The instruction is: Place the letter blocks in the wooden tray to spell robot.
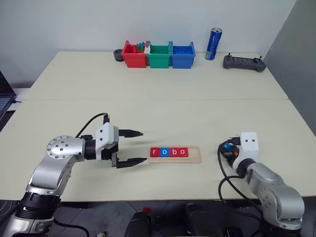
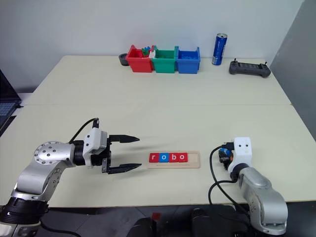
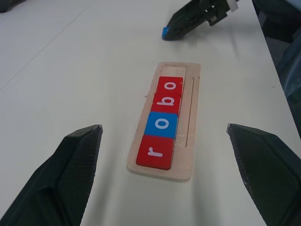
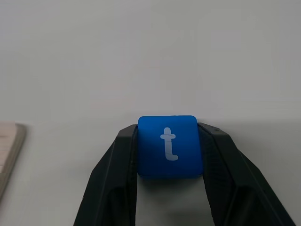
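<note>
The wooden tray [image 1: 175,154] lies near the front edge of the table [image 1: 163,98], with bare tabletop on both its sides. Four letter blocks [image 1: 169,152] sit in it reading r, o, b, o; its right end slot is free. The left gripper [image 1: 132,147] stands wide open left of the tray, holding nothing. The right gripper [image 4: 170,141], right of the tray, is closed on the blue t block [image 4: 170,146].

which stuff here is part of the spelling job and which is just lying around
Part of the job:
- wooden tray
- four letter blocks in it, r o b o
- blue t block in the right gripper

Lying about:
- red, green and blue bins
- blue can
- black controller
</note>
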Motion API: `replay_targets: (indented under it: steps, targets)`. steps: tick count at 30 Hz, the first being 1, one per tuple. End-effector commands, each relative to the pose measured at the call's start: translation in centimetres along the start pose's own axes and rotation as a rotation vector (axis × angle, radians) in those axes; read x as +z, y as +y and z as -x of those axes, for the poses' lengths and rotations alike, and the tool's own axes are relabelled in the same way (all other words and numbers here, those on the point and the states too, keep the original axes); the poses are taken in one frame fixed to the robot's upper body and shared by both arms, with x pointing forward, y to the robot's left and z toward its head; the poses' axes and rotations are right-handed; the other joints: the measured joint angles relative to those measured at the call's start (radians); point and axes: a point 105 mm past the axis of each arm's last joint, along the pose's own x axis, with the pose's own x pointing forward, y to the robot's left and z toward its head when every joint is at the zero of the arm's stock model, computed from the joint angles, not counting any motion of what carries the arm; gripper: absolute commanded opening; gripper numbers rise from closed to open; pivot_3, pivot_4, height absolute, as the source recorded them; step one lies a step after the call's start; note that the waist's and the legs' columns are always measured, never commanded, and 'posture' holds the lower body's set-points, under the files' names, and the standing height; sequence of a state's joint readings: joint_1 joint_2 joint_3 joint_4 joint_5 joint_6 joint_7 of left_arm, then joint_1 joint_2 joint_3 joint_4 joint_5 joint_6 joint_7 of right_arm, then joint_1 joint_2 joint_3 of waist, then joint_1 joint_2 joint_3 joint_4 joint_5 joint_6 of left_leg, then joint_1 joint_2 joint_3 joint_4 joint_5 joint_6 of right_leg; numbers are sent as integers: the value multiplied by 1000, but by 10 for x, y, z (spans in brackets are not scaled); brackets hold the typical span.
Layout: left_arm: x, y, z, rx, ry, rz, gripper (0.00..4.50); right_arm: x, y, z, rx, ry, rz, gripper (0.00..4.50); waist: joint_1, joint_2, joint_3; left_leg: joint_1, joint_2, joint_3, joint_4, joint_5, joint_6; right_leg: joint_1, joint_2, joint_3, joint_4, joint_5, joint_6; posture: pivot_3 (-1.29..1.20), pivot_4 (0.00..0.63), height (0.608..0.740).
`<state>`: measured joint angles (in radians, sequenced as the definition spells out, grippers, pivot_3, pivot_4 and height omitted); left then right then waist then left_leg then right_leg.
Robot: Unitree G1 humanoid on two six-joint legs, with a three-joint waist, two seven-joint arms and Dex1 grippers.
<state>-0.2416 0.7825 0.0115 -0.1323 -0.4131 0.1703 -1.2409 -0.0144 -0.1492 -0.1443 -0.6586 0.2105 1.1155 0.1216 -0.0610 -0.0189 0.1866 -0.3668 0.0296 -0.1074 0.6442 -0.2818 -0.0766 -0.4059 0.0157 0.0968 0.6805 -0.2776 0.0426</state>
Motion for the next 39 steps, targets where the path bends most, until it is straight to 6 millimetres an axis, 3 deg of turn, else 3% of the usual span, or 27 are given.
replay_targets:
  steps: [1,3,10,12,16,19,22,30,39]
  targets:
    - [4,1,0,-14,0,-29,4500,-12,4,4,-16,42,-29,1466,-1,0,0,0,0,0,0,0,0,0,0,0,0,0,0,0,150,740]
    - [3,1,0,-21,3,-32,4500,-13,5,6,-32,34,-65,1466,-1,0,0,0,0,0,0,0,0,0,0,0,0,0,0,0,150,740]
    - [2,0,-2,-33,3,-41,4500,17,-9,6,-97,-108,-168,3931,-1,0,0,0,0,1,0,0,0,0,0,0,0,-1,-1,0,150,740]
    - [1,-1,-2,-33,2,-41,4500,30,-12,8,-87,-144,-159,4459,0,1,0,0,0,1,0,0,0,0,0,0,0,-1,-1,0,150,740]
    - [-1,-1,-3,-31,1,-40,4500,58,-15,9,-8,-207,-68,4459,-2,1,1,0,0,1,0,0,0,-1,0,0,0,-1,-1,0,150,740]
    - [-1,-1,-4,-31,0,-39,4500,72,-5,12,195,-206,174,4459,-1,2,1,-1,0,1,-1,0,0,-1,-1,0,-1,-1,-1,0,150,740]
    - [-1,0,-5,-31,0,-40,4500,65,-5,17,330,-127,302,4459,-1,2,1,-1,0,1,-1,0,0,-1,0,0,-1,-1,0,0,150,740]
    - [-1,-2,-5,-33,8,-42,4500,13,-9,35,737,155,649,4459,3,0,2,-1,-1,2,0,-1,1,0,-1,0,-2,-2,0,0,150,740]
    - [-1,-4,-3,-25,15,-39,4500,37,-26,11,723,105,736,4459,1,0,2,-1,0,1,1,0,1,0,0,1,-1,-1,0,0,150,740]
